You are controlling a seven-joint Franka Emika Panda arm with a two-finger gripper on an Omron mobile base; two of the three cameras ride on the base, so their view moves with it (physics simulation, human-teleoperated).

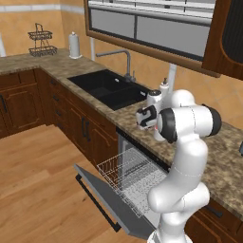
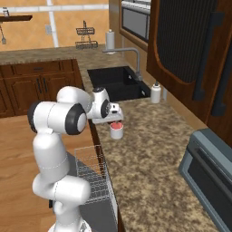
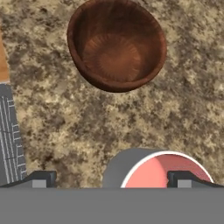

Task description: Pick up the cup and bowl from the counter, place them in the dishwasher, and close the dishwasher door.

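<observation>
While my tool [image 3: 111,178] hovers spread wide over the counter [image 3: 61,127], I see the cup [image 3: 164,173] standing partly between its fingertips [image 3: 41,178], pinched by neither. Just beyond it sits the bowl [image 3: 116,46], upright, near the open dishwasher door [image 1: 102,197].

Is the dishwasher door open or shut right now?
Open: the dishwasher door is tilted partway down, with the white wire rack pulled out above it.

Orange walls [image 1: 28,19], wooden floor [image 1: 38,175], dark wood cabinets [image 1: 19,102]
</observation>
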